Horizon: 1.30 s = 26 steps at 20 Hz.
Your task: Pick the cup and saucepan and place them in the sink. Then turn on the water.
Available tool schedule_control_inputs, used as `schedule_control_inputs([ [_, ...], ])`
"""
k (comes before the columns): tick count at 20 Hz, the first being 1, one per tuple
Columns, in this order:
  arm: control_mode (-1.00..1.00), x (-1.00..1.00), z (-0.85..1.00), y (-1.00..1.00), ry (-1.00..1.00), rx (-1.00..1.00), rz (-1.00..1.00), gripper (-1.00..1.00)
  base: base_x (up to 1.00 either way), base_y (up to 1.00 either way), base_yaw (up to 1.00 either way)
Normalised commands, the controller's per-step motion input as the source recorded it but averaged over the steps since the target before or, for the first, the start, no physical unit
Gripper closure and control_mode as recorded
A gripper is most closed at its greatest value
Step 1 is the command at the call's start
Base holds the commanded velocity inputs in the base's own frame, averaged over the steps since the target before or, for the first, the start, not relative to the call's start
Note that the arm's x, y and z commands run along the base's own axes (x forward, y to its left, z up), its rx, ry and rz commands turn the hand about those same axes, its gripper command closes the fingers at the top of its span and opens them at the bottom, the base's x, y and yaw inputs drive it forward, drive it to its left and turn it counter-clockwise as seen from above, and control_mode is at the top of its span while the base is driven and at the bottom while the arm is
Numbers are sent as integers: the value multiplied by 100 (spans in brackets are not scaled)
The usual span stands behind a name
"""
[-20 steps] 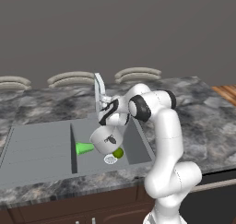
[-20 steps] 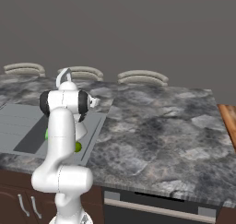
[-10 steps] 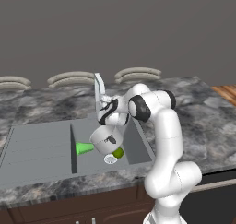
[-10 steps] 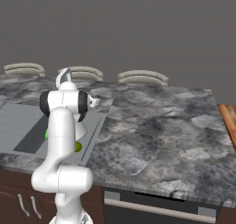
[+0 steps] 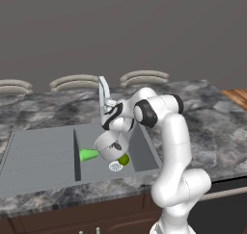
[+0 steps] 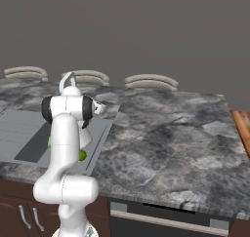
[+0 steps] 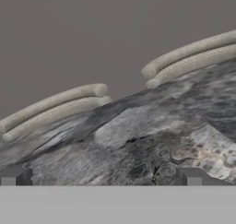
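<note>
Two items already sit in the sink (image 5: 43, 153): the green cup (image 5: 88, 155) lies on its side on the basin floor, and the saucepan (image 5: 110, 145) sits just right of it, tilted, close under my wrist. A small yellow-green ball (image 5: 124, 159) rests against the pan near the drain (image 5: 115, 166).

My fingertips (image 7: 16, 177) stand wide apart at the two lower corners of the hand view, nothing between them, so I'm holding nothing. The hand camera looks out across the dark marble counter (image 7: 152, 135) toward the pale curved rims (image 7: 55, 105) at the back wall, so the hand is pitched up and away from the basin.

Judgement: placing looks done, and the water step is still ahead. The faucet (image 5: 103, 97) stands upright at the back edge of the sink, just beside my forearm in the left base view. In the right base view its curved top (image 6: 68, 80) pokes up above my elbow.

Next move calls for turning the hand toward the faucet's handle and nudging it with one finger. I can't make out the handle itself, so I need a clearer look first. Risk: bumping the saucepan while swinging round.
</note>
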Motion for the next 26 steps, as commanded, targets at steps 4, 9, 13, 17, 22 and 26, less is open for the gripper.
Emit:
schedule_control_inputs([
  [4,-100,-21,32,-98,0,0,0,-100,0,0,0],
  [9,-100,-15,40,-97,-1,0,0,-100,0,0,0],
  [13,-100,-16,47,-97,0,0,0,-100,0,0,0],
  [17,-100,-3,26,-99,0,0,0,-100,0,0,0],
  [22,-100,-4,8,-100,0,0,0,-100,0,0,0],
  [26,-100,-1,0,-100,0,0,0,-100,0,0,0],
])
